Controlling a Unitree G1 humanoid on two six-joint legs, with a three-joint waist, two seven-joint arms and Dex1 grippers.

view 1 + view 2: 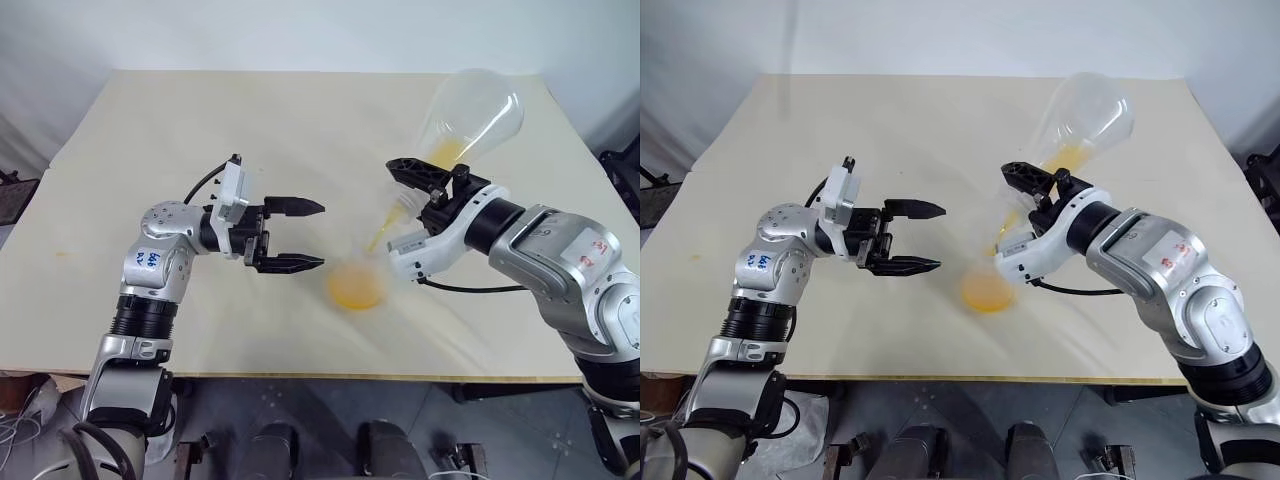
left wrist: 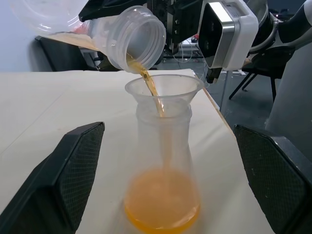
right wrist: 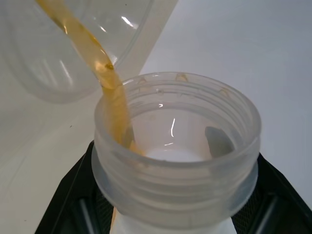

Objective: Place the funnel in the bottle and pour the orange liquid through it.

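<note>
1. Surface [image 1: 200, 130]: pale beige board carrying the items below.

2. The bottle [image 2: 161, 185]: small frosted conical flask, upright near the front edge of the surface, at about 6 o'clock from its centre. A pool of the orange liquid [image 2: 163, 207] fills its flared base.

3. The funnel [image 2: 163, 90]: clear cone seated in the neck of the bottle, stem running down inside.

4. Larger flask [image 1: 470, 115]: clear, wide-based, tilted with its base raised toward 1 o'clock and its threaded mouth directly above the funnel. A thin orange stream falls from the mouth into the cone; a little liquid remains inside.

5. Right hand [image 1: 420, 195]: fingers pressed onto the neck of the larger flask, at 2 o'clock from the bottle.

6. Left hand [image 1: 300, 235]: fingers spread wide, holding nothing, level, at 9 o'clock from the bottle, near but apart from it.
</note>
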